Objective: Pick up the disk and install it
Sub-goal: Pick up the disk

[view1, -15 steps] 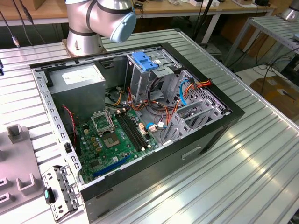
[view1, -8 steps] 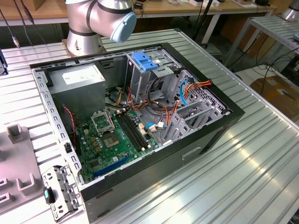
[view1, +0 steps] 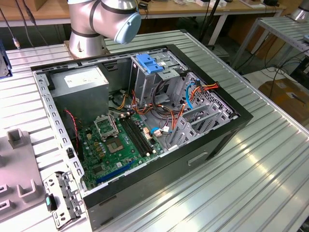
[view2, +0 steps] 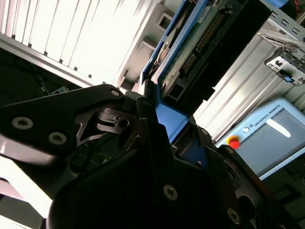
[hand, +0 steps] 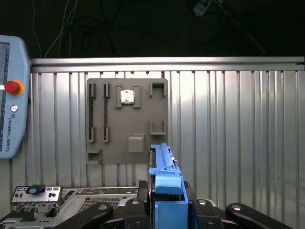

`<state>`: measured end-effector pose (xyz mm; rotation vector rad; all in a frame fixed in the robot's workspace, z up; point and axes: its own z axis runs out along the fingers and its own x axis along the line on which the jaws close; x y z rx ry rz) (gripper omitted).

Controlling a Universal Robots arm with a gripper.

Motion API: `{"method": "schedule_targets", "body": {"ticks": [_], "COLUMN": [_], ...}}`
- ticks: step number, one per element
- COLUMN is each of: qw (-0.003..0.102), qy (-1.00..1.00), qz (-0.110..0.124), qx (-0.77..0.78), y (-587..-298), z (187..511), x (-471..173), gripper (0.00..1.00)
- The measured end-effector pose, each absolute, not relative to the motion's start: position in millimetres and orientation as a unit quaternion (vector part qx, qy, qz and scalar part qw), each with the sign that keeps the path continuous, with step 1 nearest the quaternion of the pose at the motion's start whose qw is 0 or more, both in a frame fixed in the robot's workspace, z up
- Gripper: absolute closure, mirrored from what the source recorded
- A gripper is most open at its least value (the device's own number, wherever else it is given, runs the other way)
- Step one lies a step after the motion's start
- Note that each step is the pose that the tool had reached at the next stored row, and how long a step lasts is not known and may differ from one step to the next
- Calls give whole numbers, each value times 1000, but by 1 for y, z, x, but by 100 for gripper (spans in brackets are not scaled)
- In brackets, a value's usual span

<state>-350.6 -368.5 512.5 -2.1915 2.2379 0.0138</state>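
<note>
The gripper [hand: 167, 210] is clenched on the disk [hand: 162, 167]. The disk stands on edge between the black fingers [hand: 136, 206], lifted clear of the slatted metal table [hand: 238, 133]. In the first wrist view its blue side rail [hand: 167, 183] faces the camera and runs away from the jaws. In the second wrist view the gripper [view2: 164, 121] pinches that same rail, and the disk [view2: 202, 40] shows its green circuit board and a row of connector pins.

Beyond the disk in the first wrist view, a grey fixture plate [hand: 127, 121] lies flat on the table with 1 small square chip [hand: 127, 97] seated in a pocket. A teach pendant [hand: 12, 95] lies just beside the plate, with 1 red button [hand: 13, 87] and a line of print along its edge. A perforated metal bracket [hand: 35, 194] lies beside the computer case.

In the exterior view, take the open computer case [view1: 159, 181] as a dial.
- **10 o'clock:** a grey box [view1: 72, 92] carries a white sticker [view1: 81, 77] whose print is too small to read.
- **12 o'clock:** a metal cage [view1: 145, 82] stands with a blue handle [view1: 148, 64].
- **Centre to 7 o'clock:** the green motherboard [view1: 118, 140].
- **2 o'clock:** orange and red cables [view1: 205, 89].
- **11 o'clock, beyond the case:** the arm [view1: 104, 19].
- **8 o'clock, outside the case:** the fixture plate [view1: 14, 169].
- **7 o'clock, outside the case:** the bracket [view1: 63, 198].
</note>
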Motion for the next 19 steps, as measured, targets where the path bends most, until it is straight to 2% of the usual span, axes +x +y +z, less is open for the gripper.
{"method": "schedule_targets", "body": {"ticks": [19], "qw": [5], "qy": [714], "qz": [4], "qx": [-700], "y": [-368], "z": [513], "x": [-336], "gripper": [63]}}
